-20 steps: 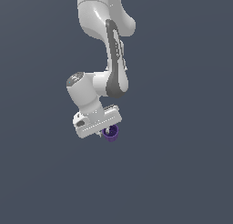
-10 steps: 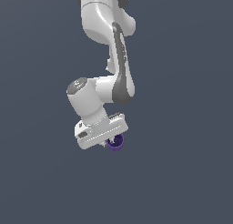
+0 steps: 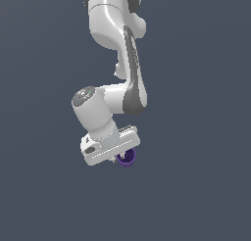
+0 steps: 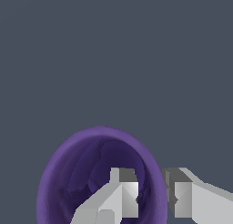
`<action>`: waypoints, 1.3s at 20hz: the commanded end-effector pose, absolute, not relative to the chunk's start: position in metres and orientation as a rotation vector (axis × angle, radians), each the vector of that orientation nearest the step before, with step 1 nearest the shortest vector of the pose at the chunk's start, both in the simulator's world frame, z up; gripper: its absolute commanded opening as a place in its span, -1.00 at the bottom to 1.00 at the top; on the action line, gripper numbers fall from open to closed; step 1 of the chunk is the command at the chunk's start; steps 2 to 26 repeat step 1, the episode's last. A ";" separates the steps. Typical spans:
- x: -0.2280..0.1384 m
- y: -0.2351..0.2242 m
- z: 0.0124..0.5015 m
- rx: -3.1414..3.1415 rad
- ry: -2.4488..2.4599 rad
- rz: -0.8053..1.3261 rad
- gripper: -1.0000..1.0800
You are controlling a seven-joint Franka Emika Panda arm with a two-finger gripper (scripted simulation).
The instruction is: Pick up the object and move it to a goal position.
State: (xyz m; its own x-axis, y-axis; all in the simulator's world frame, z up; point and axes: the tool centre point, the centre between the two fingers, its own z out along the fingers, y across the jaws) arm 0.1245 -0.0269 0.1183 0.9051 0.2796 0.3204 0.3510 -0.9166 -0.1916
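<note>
The dark purple cup (image 3: 127, 157) hangs under the white gripper (image 3: 121, 156) in the exterior view, partly hidden behind the hand, held in the air against the plain grey background. In the wrist view the cup (image 4: 82, 164) shows its hollow top. One finger (image 4: 123, 196) sits inside the cup and the other finger (image 4: 182, 196) outside, with the cup's wall pinched between them. The gripper is shut on the cup's rim wall.
Only the cup, the white arm (image 3: 122, 63) and a flat grey-blue background show. No table, goal marker or other object shows in either view.
The arm has swung the hand towards the exterior view's right and slightly lower, and the wrist has turned. The cup has stayed in the grip.
</note>
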 end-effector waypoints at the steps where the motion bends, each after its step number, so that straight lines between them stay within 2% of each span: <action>1: 0.126 -0.027 0.120 -2.824 -0.475 -0.425 -1.00; 26: 0.126 -0.027 0.120 -2.824 -0.475 -0.425 -1.00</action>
